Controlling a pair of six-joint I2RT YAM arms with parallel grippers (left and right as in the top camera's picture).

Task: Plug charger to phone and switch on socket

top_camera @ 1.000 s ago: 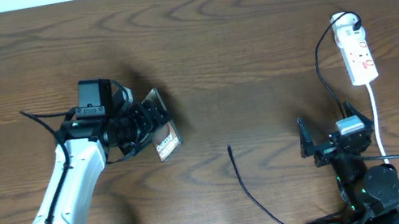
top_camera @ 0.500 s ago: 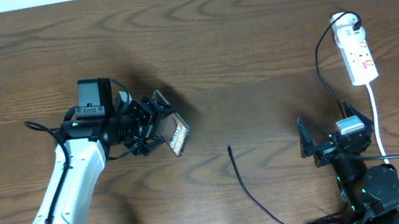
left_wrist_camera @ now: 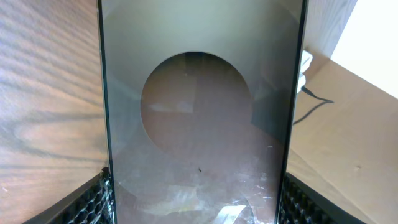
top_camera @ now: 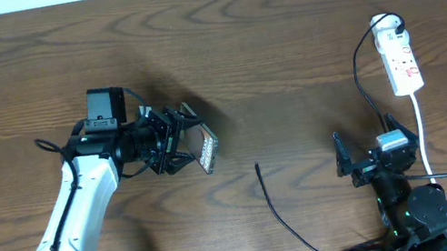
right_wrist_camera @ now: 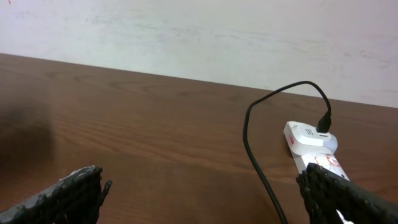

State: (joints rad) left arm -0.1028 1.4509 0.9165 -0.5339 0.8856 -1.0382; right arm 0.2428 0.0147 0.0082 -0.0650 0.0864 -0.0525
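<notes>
Well, the left gripper [top_camera: 178, 139] is pinching the phone [top_camera: 208, 151] by its two long sides. In the left wrist view the phone [left_wrist_camera: 198, 124] fills the middle of the picture, and the black ridged fingers [left_wrist_camera: 93, 202] press on it from each side at the bottom. Its grey face shows a big darker round shape (the glass is shiny and has small marks low down). From above, the phone sticks out from the gripper toward the middle of the table [top_camera: 279, 23], and it is tipped so that its printed face shows beside its thin edge. The charger [top_camera: 277, 208] lies flat on the wood, and its small tip points up toward the phone but is apart from it, lower and more to the right. From the tip the thin black cable runs down to the near edge of the table. The right gripper [top_camera: 370, 144] sits near the bottom right with its fingers spread wide and nothing between them. In the right wrist view both of its fingers [right_wrist_camera: 78, 193] show at the bottom corners, with bare wood in the gap. The socket [top_camera: 401, 62] lies past the right gripper, near the far right side of the table. It is white with red marks and has a black plug stuck in its far end. In the right wrist view the socket [right_wrist_camera: 311, 146] is just ahead of the right finger, and a black wire loops up from its plug. A white cord [top_camera: 421, 132] runs from the socket down beside the right arm.
</notes>
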